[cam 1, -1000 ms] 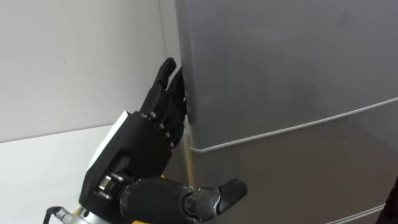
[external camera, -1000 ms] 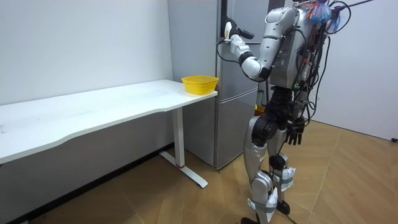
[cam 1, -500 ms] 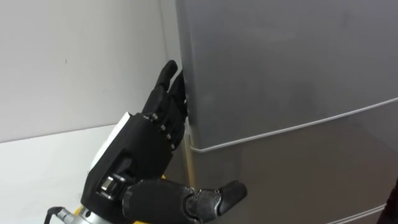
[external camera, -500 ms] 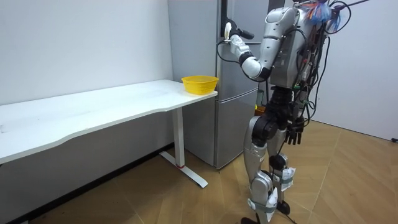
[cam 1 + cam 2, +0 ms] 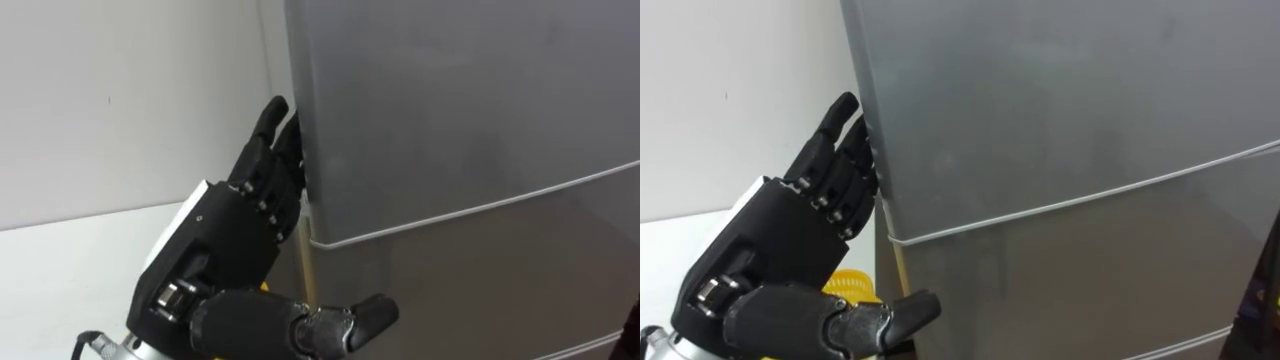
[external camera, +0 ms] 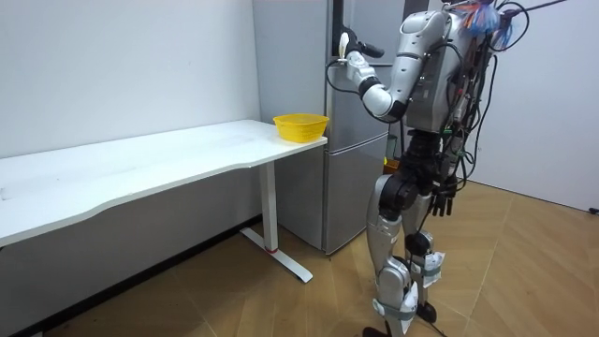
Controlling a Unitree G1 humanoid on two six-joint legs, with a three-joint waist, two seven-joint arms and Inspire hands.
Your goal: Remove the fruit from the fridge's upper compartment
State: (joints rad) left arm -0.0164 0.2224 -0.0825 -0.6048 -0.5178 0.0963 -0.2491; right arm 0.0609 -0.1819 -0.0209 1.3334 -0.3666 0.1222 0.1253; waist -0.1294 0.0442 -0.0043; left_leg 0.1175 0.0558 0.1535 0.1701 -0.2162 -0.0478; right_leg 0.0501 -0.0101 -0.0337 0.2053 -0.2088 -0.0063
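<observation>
We see the robot standing upright on the wooden floor, close before the grey fridge that stands at the end of the white table, against the wall. Its left arm is raised, and the left hand is set against the left edge of the upper door. The hand is released, grasping nothing: its fingers are stretched straight and point upward along that edge, where the door meets the fridge's side. We cannot tell how far their tips reach behind the edge. The thumb sticks out sideways lower down, across the front of the lower door and just below the seam that parts the two doors. The upper door is shut and lies flush with the lower one. A yellow bowl sits on the table's corner just beside the fridge, and a bit of it peeks out below the left hand in the eye views. The right hand hangs at the robot's thigh in the room view, away from the fridge, its fingers loose and holding nothing.
</observation>
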